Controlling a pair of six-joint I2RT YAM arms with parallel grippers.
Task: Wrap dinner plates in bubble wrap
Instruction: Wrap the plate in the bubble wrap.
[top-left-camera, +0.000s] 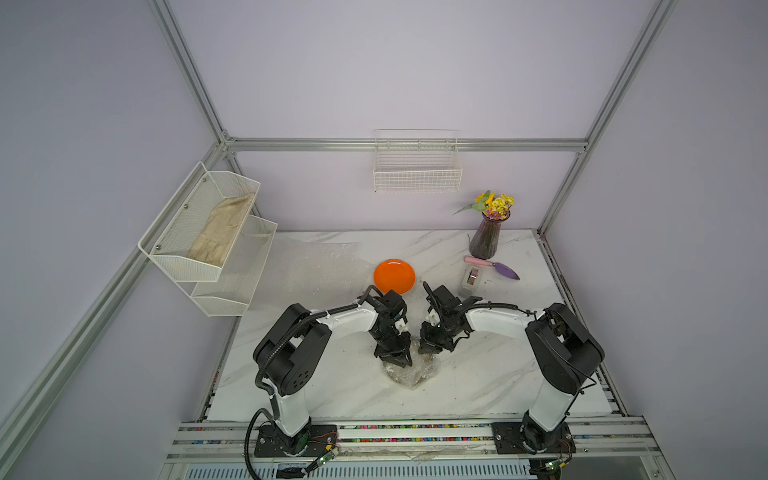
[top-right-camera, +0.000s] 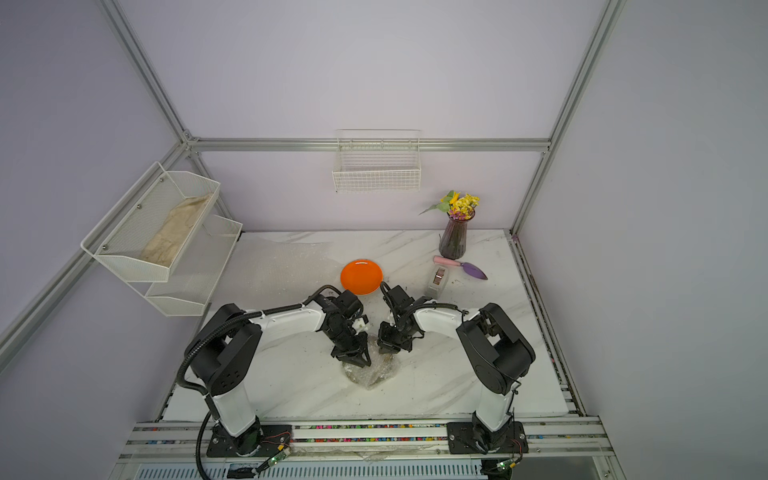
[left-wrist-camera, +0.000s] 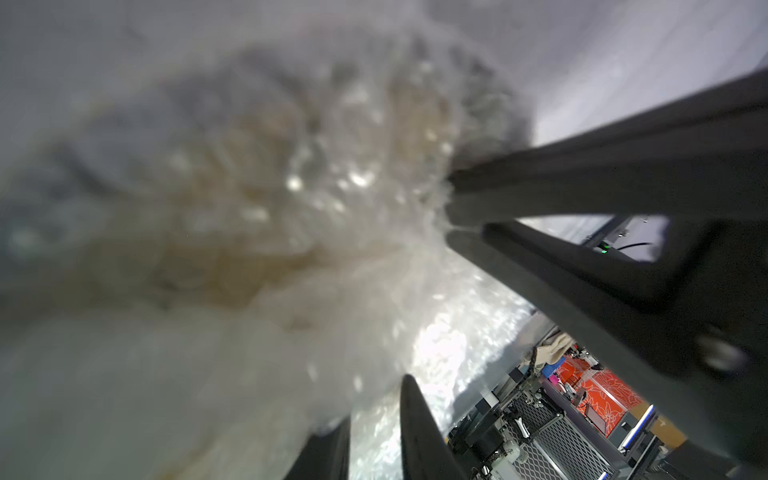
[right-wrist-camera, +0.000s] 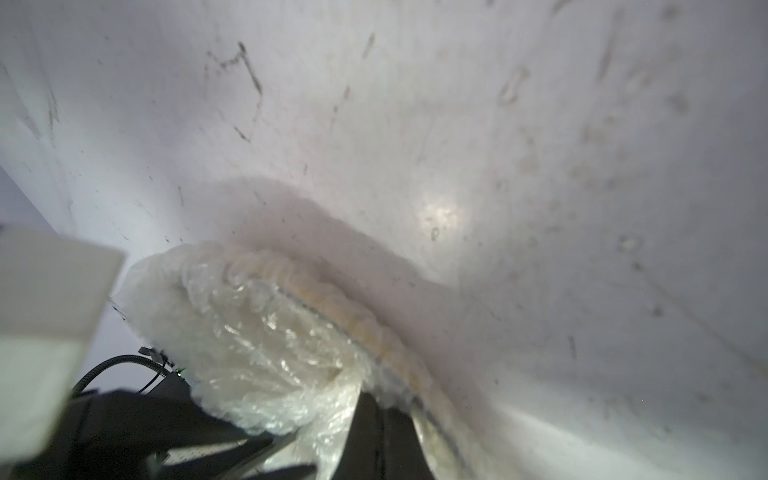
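nearest the arm bases, on the white marble-patterned table (top-left-camera: 332, 390), lies a crumpled bundle of clear bubble wrap (top-left-camera: 412, 375), and both arms bend down over it. in the right wrist view the yellowish rim of a round plate (right-wrist-camera: 353, 326) shows through the plastic, so one plate sits inside this bundle; which of the plates it is i cannot tell. the left gripper (top-left-camera: 402, 360) has its jaws part open over the top of the bundle, and the left wrist view shows its black fingertips (left-wrist-camera: 457, 195) apart with no wrap pinched between them. the right gripper (top-left-camera: 428, 348) is clenched, with its tip down against the far edge of the bundle; whether a fold is caught in it is not clear. the step in hand looks like closing the loose flaps over this plate. the next move probably calls for the left side to lay the wrap flat across the top while the right pins the edge, since the springy plastic may open again. beyond the grippers a plain bright orange plate (top-left-camera: 394, 276) lies bare, apart from a flat sheet of clear bubble wrap (top-left-camera: 316, 266) spread on the table's left rear. a grey tape dispenser (top-left-camera: 470, 282) stands to the plate's right. the orange plate is not yet wrapped, so the task seems well short of done.
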